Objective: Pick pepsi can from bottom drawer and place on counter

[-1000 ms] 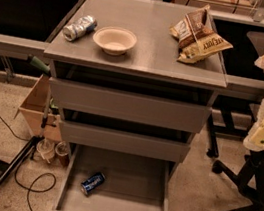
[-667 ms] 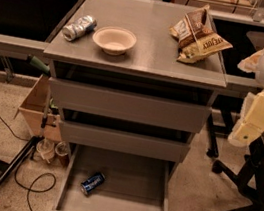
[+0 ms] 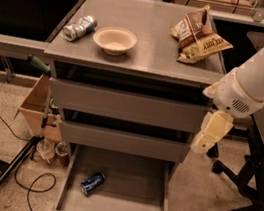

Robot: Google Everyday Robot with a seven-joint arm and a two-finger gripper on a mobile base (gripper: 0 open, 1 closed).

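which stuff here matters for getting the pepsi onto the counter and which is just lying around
For the job:
- pepsi can, lying in the bottom drawer
- counter
- gripper, hanging right of the cabinet, beside the upper drawers

Just lying about:
- silver can, bowl, chip bag, all on the counter
- cardboard box on the floor

bottom drawer (image 3: 121,208) lay open above, floor bare right of pepsi can (image 3: 93,183) | counter (image 3: 154,53) middle was free; bowl (image 3: 114,40), silver can (image 3: 79,28) left, chip bag (image 3: 200,36) right | gripper (image 3: 202,144) hung right of cabinet (image 3: 127,105), beside top drawer
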